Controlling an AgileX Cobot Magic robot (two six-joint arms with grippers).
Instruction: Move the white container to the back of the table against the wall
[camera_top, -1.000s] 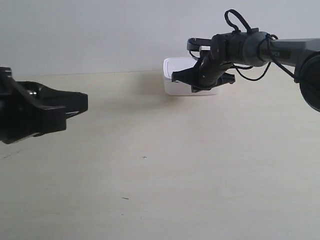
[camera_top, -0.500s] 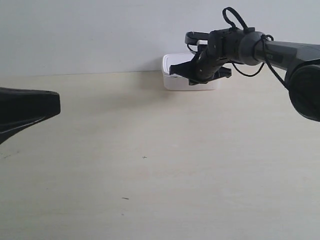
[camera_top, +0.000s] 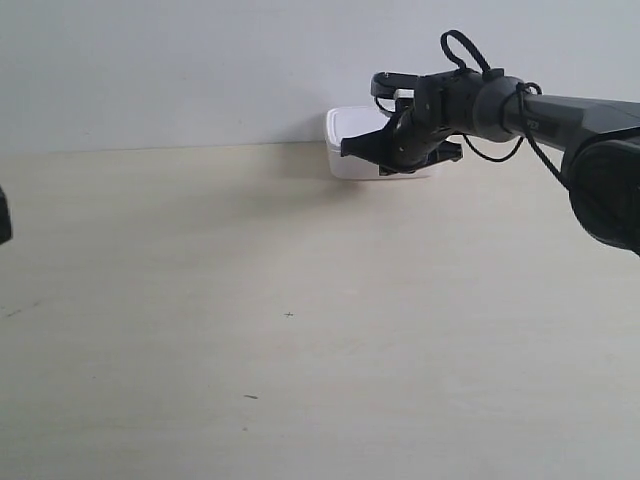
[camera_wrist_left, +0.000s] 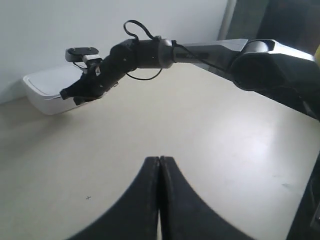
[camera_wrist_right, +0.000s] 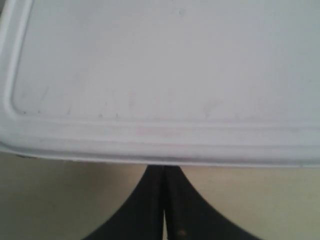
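Seemingly the job is close to done, so most of the risk lies in pushing too far. The right pincer (camera_wrist_right: 164, 172) has its two black fingers pressed together with nothing between them. Their joined tips sit at the near long edge of the shallow white plastic container with its flat rimmed lid (camera_top: 350, 125), just under the lid's rim. Straight beyond the container from that pincer stands the plain pale grey-white wall (camera_top: 200, 70). The box lies at the far end of the pale cream wood-grain table (camera_top: 300, 300), and I cannot tell whether its far side actually touches the wall.

If it does, further pushing has nowhere to go. I judge that the box could be squeezed between tips and wall, tilt up on its far edge, or have its lid sprung.

Because the closed tips form one narrow contact, a push off the middle of the edge would likely swing the box askew instead of seating it flat. The tips could also slip beneath the overhanging rim. Pulling back might then hook the lid and drag the box away from the wall.

The parts of that arm above the pincer look near the wall too and might strike it.

The left pincer (camera_wrist_left: 159, 162), fingers likewise closed on nothing, is well apart from the container and poses little danger.
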